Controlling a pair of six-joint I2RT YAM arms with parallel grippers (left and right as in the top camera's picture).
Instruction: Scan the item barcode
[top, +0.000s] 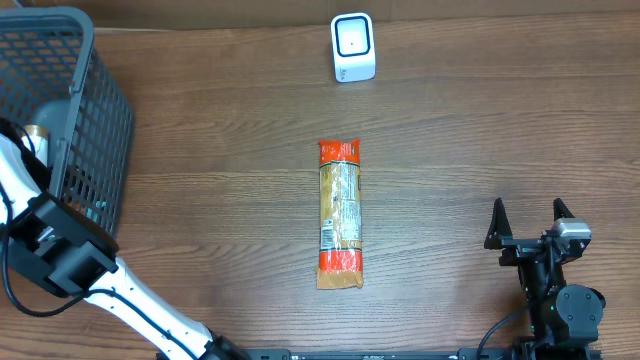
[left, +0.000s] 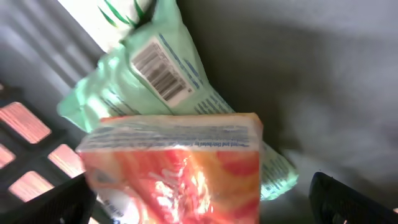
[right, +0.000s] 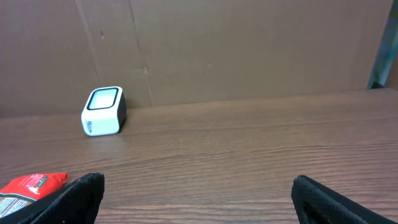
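Orange-ended packet (top: 340, 213) on the table (top: 220, 150), white scanner (top: 353, 47) beyond it, grey basket (top: 100, 110) at left (right claw (top: 528, 207) wide open).

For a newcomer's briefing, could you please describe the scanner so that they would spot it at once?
On the wooden table, a long orange-ended packet lies at the middle. Beyond its far end, near the back edge, stands the scanner. It is the only small white box, with a dark-rimmed window, unlike the grey basket at the left.
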